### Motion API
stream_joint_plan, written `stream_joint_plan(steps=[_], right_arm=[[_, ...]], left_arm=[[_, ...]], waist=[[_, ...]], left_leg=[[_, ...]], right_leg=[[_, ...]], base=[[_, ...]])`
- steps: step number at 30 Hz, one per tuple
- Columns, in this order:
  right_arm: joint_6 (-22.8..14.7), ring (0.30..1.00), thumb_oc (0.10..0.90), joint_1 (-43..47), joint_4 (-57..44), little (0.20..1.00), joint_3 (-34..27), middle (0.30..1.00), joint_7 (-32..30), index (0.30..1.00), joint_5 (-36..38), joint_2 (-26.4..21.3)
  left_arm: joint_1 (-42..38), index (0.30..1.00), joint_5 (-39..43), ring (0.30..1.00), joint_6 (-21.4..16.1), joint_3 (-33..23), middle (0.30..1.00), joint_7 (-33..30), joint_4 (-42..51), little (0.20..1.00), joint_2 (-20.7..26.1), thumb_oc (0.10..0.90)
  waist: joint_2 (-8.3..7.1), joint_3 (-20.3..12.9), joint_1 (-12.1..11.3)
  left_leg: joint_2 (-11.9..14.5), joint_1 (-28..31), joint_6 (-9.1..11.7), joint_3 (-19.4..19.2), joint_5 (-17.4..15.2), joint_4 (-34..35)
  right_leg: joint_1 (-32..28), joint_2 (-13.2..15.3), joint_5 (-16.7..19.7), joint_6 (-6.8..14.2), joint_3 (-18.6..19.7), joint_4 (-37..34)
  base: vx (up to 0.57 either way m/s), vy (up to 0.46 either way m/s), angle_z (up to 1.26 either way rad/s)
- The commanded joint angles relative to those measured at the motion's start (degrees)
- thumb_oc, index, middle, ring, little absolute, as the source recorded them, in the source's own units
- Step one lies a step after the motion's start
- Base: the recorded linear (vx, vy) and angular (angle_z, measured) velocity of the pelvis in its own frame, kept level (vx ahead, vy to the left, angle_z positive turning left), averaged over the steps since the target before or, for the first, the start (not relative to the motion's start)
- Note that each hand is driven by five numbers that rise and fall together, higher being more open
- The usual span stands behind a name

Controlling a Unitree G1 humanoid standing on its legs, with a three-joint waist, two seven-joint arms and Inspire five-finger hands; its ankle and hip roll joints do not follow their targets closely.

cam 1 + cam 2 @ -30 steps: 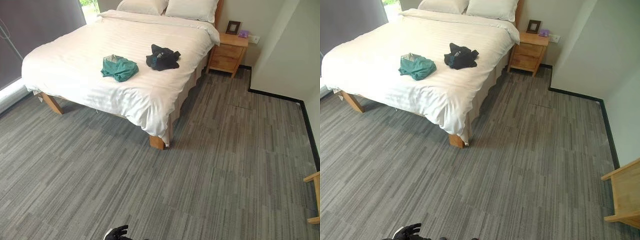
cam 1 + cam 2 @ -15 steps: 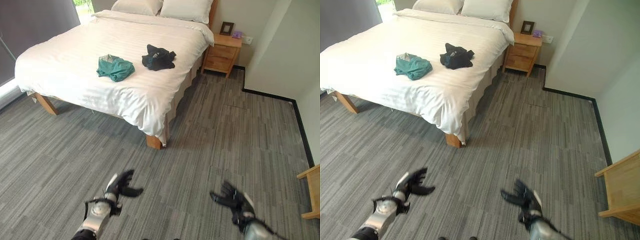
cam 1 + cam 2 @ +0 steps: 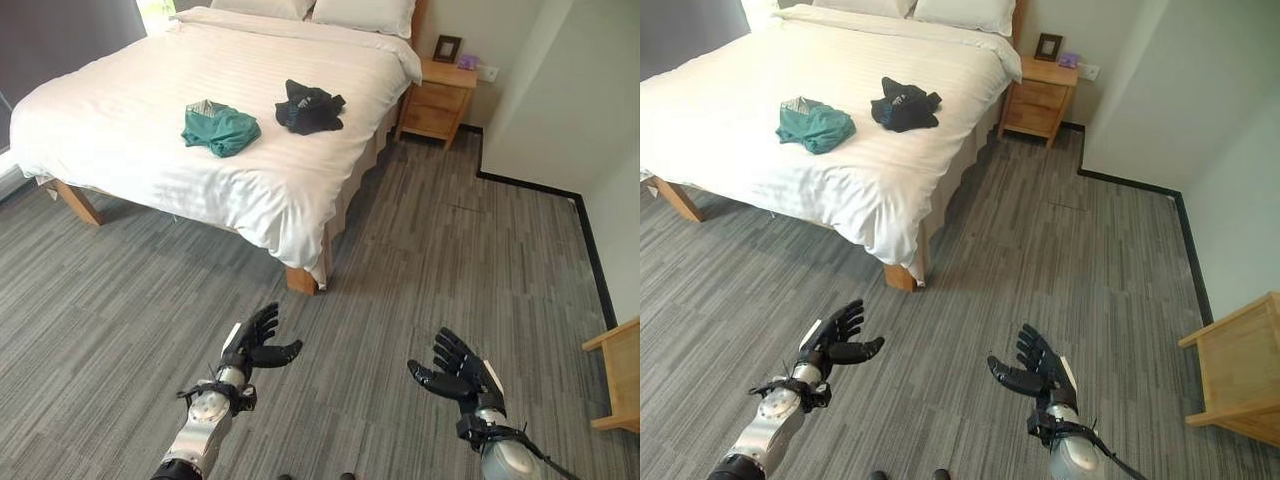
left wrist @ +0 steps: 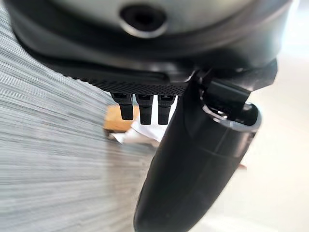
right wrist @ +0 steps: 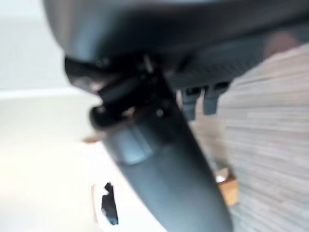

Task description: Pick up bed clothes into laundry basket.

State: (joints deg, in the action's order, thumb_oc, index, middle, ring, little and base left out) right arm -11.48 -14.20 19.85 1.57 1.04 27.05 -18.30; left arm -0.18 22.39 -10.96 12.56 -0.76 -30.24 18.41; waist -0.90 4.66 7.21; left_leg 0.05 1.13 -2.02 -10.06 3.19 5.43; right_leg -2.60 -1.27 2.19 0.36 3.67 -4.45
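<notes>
A green garment (image 3: 220, 128) and a black garment (image 3: 308, 107) lie apart on the white bed (image 3: 150, 170), the black one nearer its right edge. A wooden nightstand (image 3: 437, 100) stands beside the bed's head, against the wall. Wide grey carpet (image 3: 450, 260) separates the bed's near corner from the robot. The left hand (image 3: 254, 346) and right hand (image 3: 455, 371) hang above it, fingers spread, empty. A wooden furniture corner (image 3: 1238, 370) juts in at far right.
</notes>
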Motion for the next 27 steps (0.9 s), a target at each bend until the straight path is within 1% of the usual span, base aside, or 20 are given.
stream_joint_plan(steps=[1,4,8,11,12,13,14,15,16,17,18,19,20,21,22,23,24,25,26,27], right_arm=[[-6.2,0.900,0.800,3.3,-3.5,0.900,-5.5,0.900,0.0,0.900,-1.6,-1.0],[-6.0,0.900,0.800,3.9,-3.2,0.900,-5.7,0.900,0.0,0.900,-1.9,-1.3],[-6.0,0.900,0.800,5.5,-3.3,0.900,-4.8,0.900,0.0,0.900,-1.6,-1.8],[-5.6,0.900,0.800,7.0,-3.2,0.900,-3.8,0.900,0.4,0.900,-1.9,-2.2],[-5.3,0.900,0.800,7.1,-3.6,0.900,-3.4,0.900,0.7,0.900,-1.9,-1.8],[-5.3,0.900,0.800,7.2,-3.6,0.900,-3.4,0.900,0.7,0.900,-1.9,-1.8],[-5.0,0.900,0.800,6.7,-4.4,0.900,-2.8,0.900,1.1,0.900,-1.9,-1.6],[-5.0,0.900,0.800,6.7,-4.4,0.900,-2.8,0.900,1.1,0.900,-1.9,-1.6],[-5.0,0.900,0.800,6.6,-4.6,0.900,-2.4,0.900,1.0,0.900,-2.4,-1.6],[-4.9,0.900,0.800,6.7,-4.7,0.900,-1.9,0.900,0.9,0.900,-2.4,-1.6],[-4.8,0.900,0.800,6.8,-5.1,0.900,-1.9,0.900,0.8,0.900,-2.6,-1.7],[-4.8,0.900,0.800,7.2,-5.1,0.900,-1.7,0.900,0.6,0.900,-2.7,-1.8],[-4.8,0.900,0.800,7.2,-5.1,0.900,-1.7,0.900,0.6,0.900,-2.7,-1.8],[-5.0,0.900,0.800,7.5,-4.7,0.900,-1.6,0.900,0.6,0.900,-2.0,-1.8],[-5.1,0.900,0.800,7.1,-4.7,0.900,-1.8,0.900,0.8,0.900,-1.5,-1.9],[-5.1,0.900,0.800,7.1,-4.7,0.900,-1.8,0.900,0.8,0.900,-1.5,-1.9],[-5.5,0.900,0.800,6.3,-3.9,0.900,-1.8,0.900,1.0,0.900,-0.6,-1.8],[-5.5,0.900,0.800,6.0,-3.7,0.900,-1.5,0.900,0.9,0.900,-0.6,-1.8],[-5.5,0.900,0.800,5.9,-3.7,0.900,-1.6,0.900,0.9,0.900,-0.6,-1.9],[-5.1,0.900,0.800,5.0,-4.0,0.900,-1.3,0.900,1.0,0.900,-0.8,-2.3]], left_arm=[[-3.2,0.900,-0.5,0.900,-5.7,-3.6,0.900,-0.1,6.1,0.900,2.5,0.800],[-2.1,0.900,0.6,0.900,-5.9,-5.8,0.900,-0.4,6.3,0.900,2.5,0.800],[-2.0,0.900,1.8,0.900,-6.3,-6.8,0.900,-1.1,6.3,0.900,2.3,0.800],[-2.5,0.900,1.4,0.900,-6.3,-6.9,0.900,-1.0,6.2,0.900,3.2,0.800],[-2.7,0.900,0.9,0.900,-6.1,-7.2,0.900,-1.2,6.5,0.900,3.5,0.800],[-2.7,0.900,0.9,0.900,-6.1,-7.2,0.900,-1.2,6.6,0.900,3.5,0.800],[-3.1,0.900,1.4,0.900,-6.0,-7.1,0.900,-1.6,7.2,0.900,3.4,0.800],[-3.1,0.900,1.4,0.900,-6.0,-7.2,0.900,-1.6,7.2,0.900,3.4,0.800],[-3.6,0.900,2.1,0.900,-6.1,-7.0,0.900,-1.4,7.1,0.900,3.3,0.800],[-4.2,0.900,2.4,0.900,-6.1,-6.6,0.900,-1.4,6.6,0.900,3.2,0.800],[-4.7,0.900,2.2,0.900,-6.1,-6.1,0.900,-1.5,6.5,0.900,3.1,0.800],[-5.3,0.900,1.8,0.900,-6.1,-6.0,0.900,-1.8,6.2,0.900,3.4,0.800],[-5.3,0.900,1.8,0.900,-6.1,-6.0,0.900,-1.8,6.2,0.900,3.4,0.800],[-6.4,0.900,1.1,0.900,-6.4,-5.5,0.900,-2.1,5.8,0.900,3.8,0.800],[-6.4,0.900,1.4,0.900,-6.6,-5.3,0.900,-2.0,5.7,0.900,3.7,0.800],[-6.4,0.900,1.4,0.900,-6.6,-5.3,0.900,-2.0,5.7,0.900,3.7,0.800],[-7.8,0.900,2.2,0.900,-7.0,-4.6,0.900,-1.7,4.6,0.900,2.8,0.800],[-8.6,0.900,1.9,0.900,-7.1,-3.7,0.900,-1.8,4.5,0.900,2.5,0.800],[-8.6,0.900,1.9,0.900,-7.1,-3.7,0.900,-1.8,4.5,0.900,2.5,0.800],[-9.4,0.900,1.6,0.900,-7.3,-2.3,0.900,-1.9,4.6,0.900,1.7,0.800]], waist=[[-0.27,-1.6,-1.0],[-0.26,-1.5,-1.3],[-0.32,-0.6,-1.7],[0.04,1.2,-2.1],[0.41,2.4,-1.7],[0.38,2.4,-1.8],[0.51,4.3,-0.6],[0.50,4.1,-0.7],[0.86,5.3,0.1],[1.39,6.0,0.7],[1.89,6.4,1.2],[2.22,6.4,1.6],[2.21,6.4,1.6],[2.34,5.8,3.5],[2.73,5.9,4.6],[2.74,5.9,4.6],[2.99,4.8,6.7],[2.54,4.3,7.3],[2.75,4.5,7.5],[3.02,3.3,8.7]], left_leg=[[2.8,4.2,5.4,0.6,-6.7,-0.4],[2.6,4.5,5.3,0.2,-7.1,-0.4],[2.4,4.7,4.8,-0.3,-7.1,-0.4],[1.7,4.4,3.3,-0.7,-8.2,-1.2],[1.2,4.5,2.7,-0.8,-8.8,-1.7],[1.2,4.4,2.7,-0.8,-8.8,-1.7],[0.3,5.4,1.7,-0.1,-9.9,-2.4],[0.3,5.1,1.8,-0.2,-9.8,-2.5],[0.3,5.6,1.3,0.1,-10.1,-2.9],[0.7,6.0,1.2,0.4,-10.4,-3.1],[1.0,6.3,1.2,0.9,-10.8,-3.5],[1.2,7.4,1.3,0.5,-11.3,-3.3],[1.2,7.3,1.3,0.5,-11.3,-3.3],[1.3,11.3,2.6,0.1,-12.7,-2.5],[1.9,13.6,3.2,0.8,-13.2,-1.8],[1.9,13.7,3.2,0.8,-13.2,-1.8],[2.6,17.9,4.5,2.6,-13.9,-0.6],[2.5,18.8,5.1,3.5,-13.9,-0.6],[2.7,18.9,5.1,3.6,-14.0,-0.5],[4.2,20.4,6.1,5.1,-13.4,-1.5]], right_leg=[[3.1,6.9,-0.5,10.6,7.1,0.1],[3.2,7.1,-0.5,10.8,7.3,0.0],[4.2,7.1,-0.5,11.3,8.1,0.9],[8.9,7.1,-1.4,12.2,10.2,9.4],[12.2,6.5,0.2,13.2,11.0,15.8],[12.4,6.4,0.1,13.2,11.1,16.1],[17.1,5.8,6.8,13.7,12.7,26.2],[17.4,5.7,7.1,13.7,12.8,26.0],[20.0,4.9,10.5,13.2,13.6,31.0],[22.1,3.8,10.4,12.3,13.7,34.4],[24.5,3.8,9.2,11.5,12.7,36.2],[27.5,4.6,7.7,10.8,10.3,36.3],[27.5,4.6,7.7,10.8,10.2,36.3],[30.3,4.1,4.0,11.5,6.4,28.6],[29.3,3.1,3.2,12.0,5.2,25.1],[29.2,3.1,3.2,12.0,5.2,25.1],[29.2,0.6,4.0,12.9,1.7,10.8],[29.1,0.5,4.9,13.1,0.9,7.7],[28.8,0.4,4.9,13.0,0.6,7.4],[28.2,-0.1,5.4,12.9,0.1,6.7]], base=[[0.04,0.019,-0.09],[0.04,0.020,-0.11],[0.00,0.037,-0.10],[-0.01,0.092,-0.23],[0.00,0.091,-0.23],[0.01,0.107,-0.16],[0.00,0.045,-0.08],[0.03,0.086,-0.11],[0.06,0.063,0.12],[0.13,0.088,0.16],[0.19,0.067,0.22],[0.15,0.039,0.11],[0.37,-0.008,0.04],[0.43,-0.058,-0.04],[0.43,-0.058,-0.04],[0.55,-0.150,0.07],[0.54,-0.203,0.32],[0.54,-0.202,0.46],[0.44,-0.298,0.62],[0.46,-0.334,0.78]])
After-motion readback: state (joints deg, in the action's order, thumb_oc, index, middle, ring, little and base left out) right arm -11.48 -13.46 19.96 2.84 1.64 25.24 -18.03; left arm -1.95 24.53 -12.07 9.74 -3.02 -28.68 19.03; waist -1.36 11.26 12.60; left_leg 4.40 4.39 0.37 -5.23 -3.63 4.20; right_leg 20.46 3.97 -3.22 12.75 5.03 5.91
